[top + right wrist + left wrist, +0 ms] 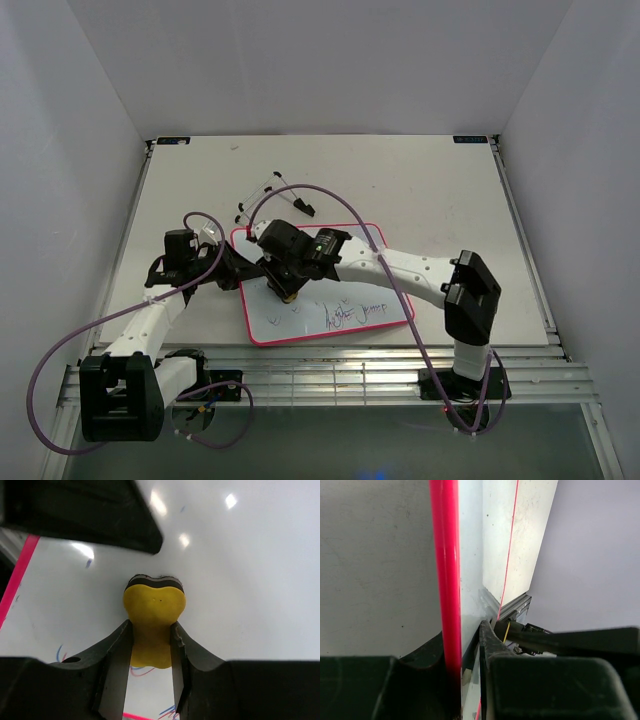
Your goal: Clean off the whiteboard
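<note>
Top view: the whiteboard (pixel 345 290) is held up off the table (pixel 430 190), near the front and a bit left of centre. There's a blue scribble (pixel 352 313) on its near half. The right gripper (pixel 287 288) is down over the board's left part with a yellow eraser (pixel 288 296) under it. The left gripper (pixel 238 268) sits at the board's left edge. A thin silver wire stand (pixel 262 195) lies just beyond the board.

Left wrist cam: the pink rim (pixel 445 580) runs straight between the fingers (pixel 487 640), one on each side, so that gripper is clamped on the board's edge.

Right wrist cam: the fingers are squeezing the eraser tight at its waist. Its dark end is pressed against the white surface, with a few blue marks nearby.
</note>
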